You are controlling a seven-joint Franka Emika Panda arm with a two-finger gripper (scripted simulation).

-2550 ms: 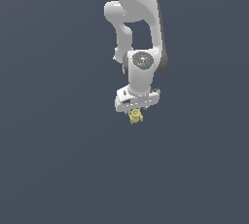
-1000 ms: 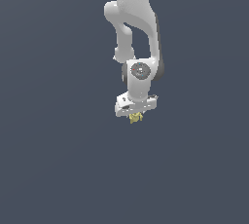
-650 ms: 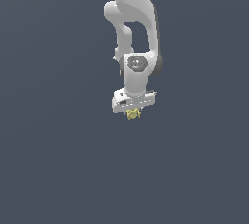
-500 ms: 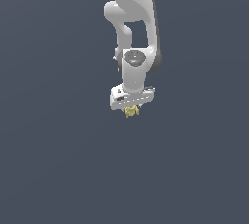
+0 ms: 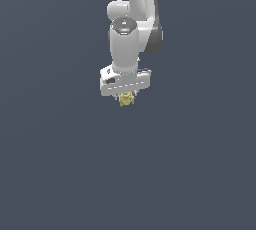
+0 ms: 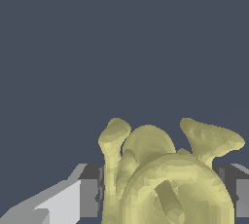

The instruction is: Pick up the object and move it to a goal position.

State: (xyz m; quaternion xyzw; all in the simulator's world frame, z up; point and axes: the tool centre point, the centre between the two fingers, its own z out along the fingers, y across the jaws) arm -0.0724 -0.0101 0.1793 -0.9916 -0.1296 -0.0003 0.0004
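The object [image 5: 126, 99] is a tiny pale-yellow lumpy item with small protrusions, hanging just under the white hand of the arm. My gripper [image 5: 126, 97] is shut on it, and the fingers are mostly hidden behind the hand's body in the exterior view. In the wrist view the object [image 6: 165, 179] fills the space between the two fingers [image 6: 90, 191], with rounded lobes and two stubby horns sticking out past them. It is held off the dark surface.
Only a plain dark grey-blue ground [image 5: 60, 164] lies all around. The white arm [image 5: 132, 19] rises above the hand toward the upper edge of the exterior view.
The arm has carried the object upward and slightly toward the exterior view's left. The wrist has turned, and the grip stays shut on the object.
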